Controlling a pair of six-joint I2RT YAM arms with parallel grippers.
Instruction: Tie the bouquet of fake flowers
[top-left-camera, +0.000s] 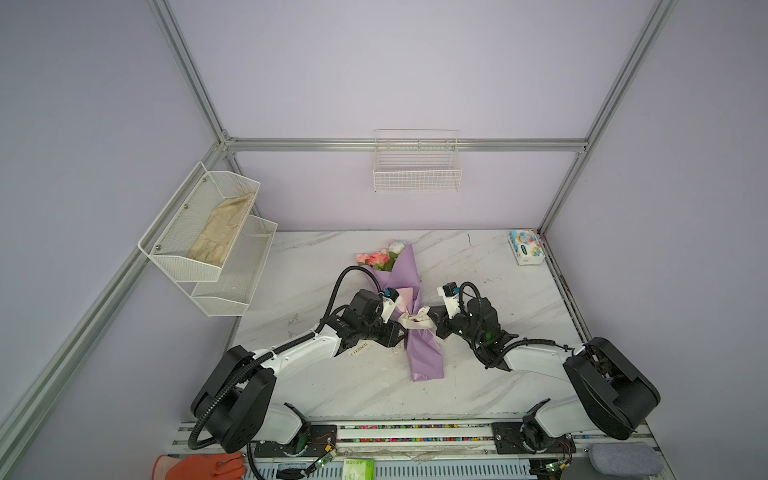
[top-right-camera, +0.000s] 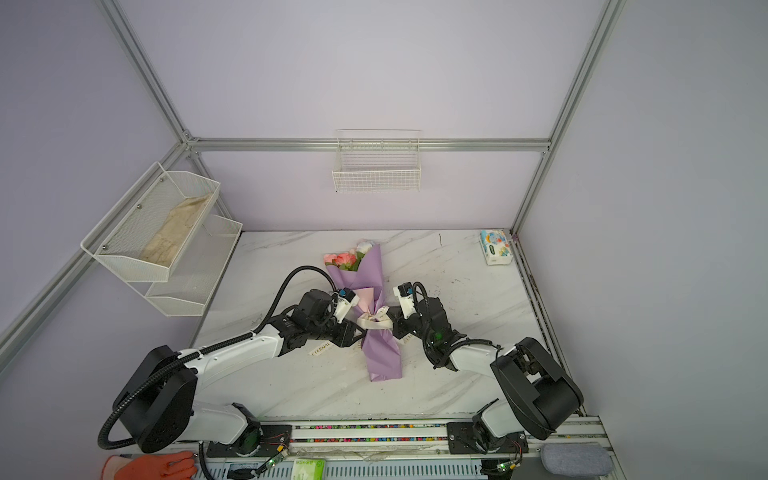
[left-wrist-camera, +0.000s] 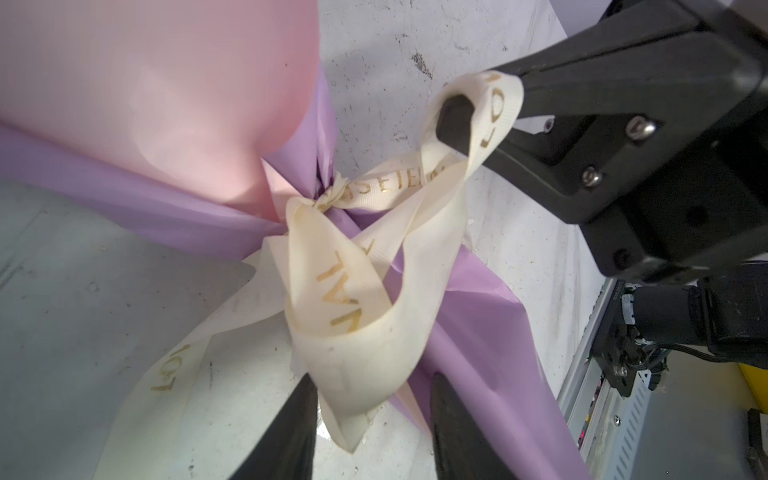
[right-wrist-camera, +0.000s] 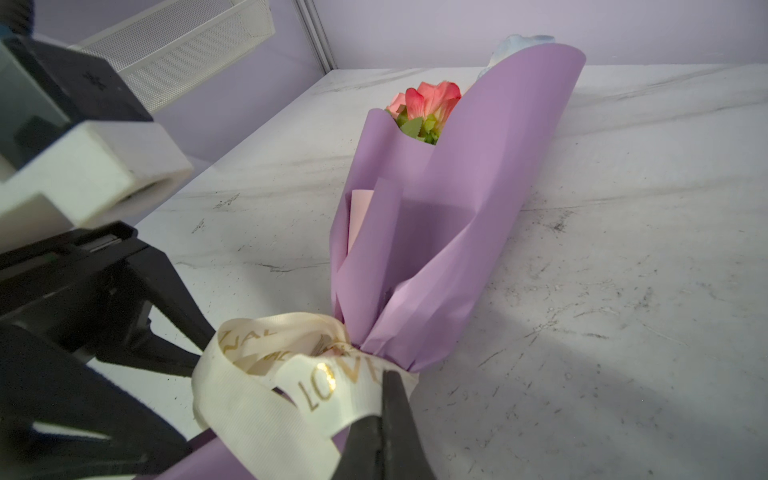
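Note:
The bouquet of fake flowers (top-left-camera: 405, 266) (top-right-camera: 370, 270) lies on the marble table, wrapped in a lilac paper cone (right-wrist-camera: 457, 208) with pink roses (right-wrist-camera: 432, 99) showing at its far end. A cream lettered ribbon (top-left-camera: 415, 322) (left-wrist-camera: 353, 311) is knotted round the cone's narrow neck. My left gripper (top-left-camera: 401, 332) (left-wrist-camera: 374, 378) stands open, and a ribbon loop hangs between its fingers. On the other side of the neck, my right gripper (top-left-camera: 432, 318) (right-wrist-camera: 388, 374) is shut on the ribbon (right-wrist-camera: 257, 407).
A ribbon tail (top-left-camera: 359, 348) trails on the table under the left arm. A tissue pack (top-left-camera: 527, 248) sits at the back right corner. A wire basket (top-left-camera: 417, 170) hangs on the back wall and a mesh shelf (top-left-camera: 208, 232) on the left wall. An orange glove (top-left-camera: 199, 467) lies at the front.

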